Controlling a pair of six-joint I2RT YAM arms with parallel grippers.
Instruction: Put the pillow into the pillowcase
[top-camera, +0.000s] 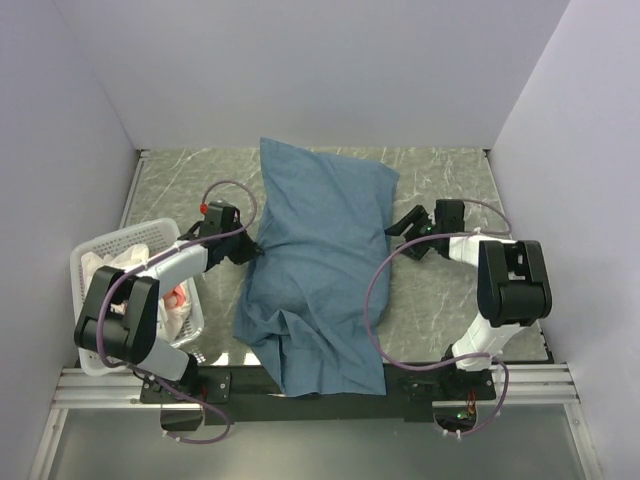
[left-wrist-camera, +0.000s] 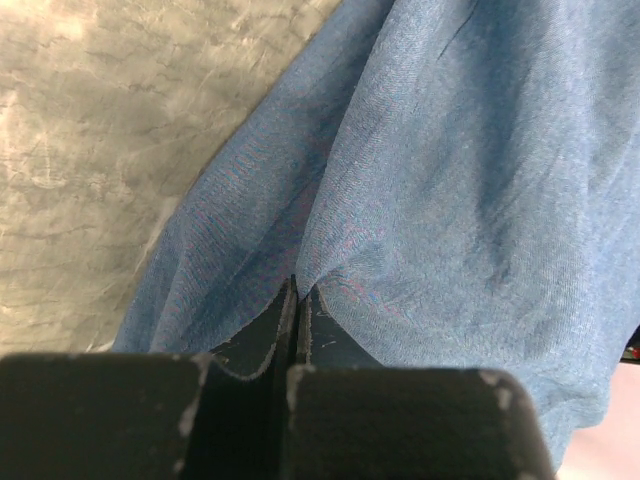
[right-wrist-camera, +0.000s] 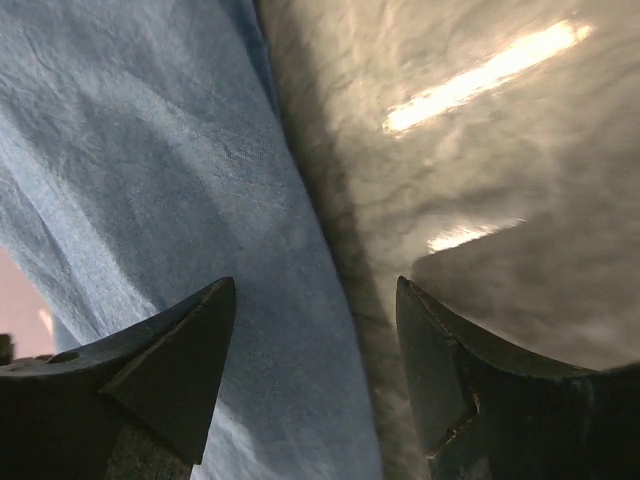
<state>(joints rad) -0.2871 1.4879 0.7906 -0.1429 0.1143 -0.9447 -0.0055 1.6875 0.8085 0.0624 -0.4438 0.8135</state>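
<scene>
The blue pillowcase (top-camera: 315, 250) lies lengthwise down the middle of the table, bulging as if stuffed; its near end hangs crumpled over the front edge. The cream-white pillow is hidden, no part of it shows. My left gripper (top-camera: 252, 250) is at the case's left edge, shut on a pinch of the blue fabric (left-wrist-camera: 300, 285). My right gripper (top-camera: 397, 232) is open at the case's right edge, its fingers (right-wrist-camera: 190, 350) straddling the cloth's border (right-wrist-camera: 200, 200) and the bare table.
A white plastic basket (top-camera: 92, 262) with white and pink items stands at the left by the left arm. The grey marbled tabletop (top-camera: 440, 290) is bounded by white walls at left, right and back. Purple cables loop from both arms.
</scene>
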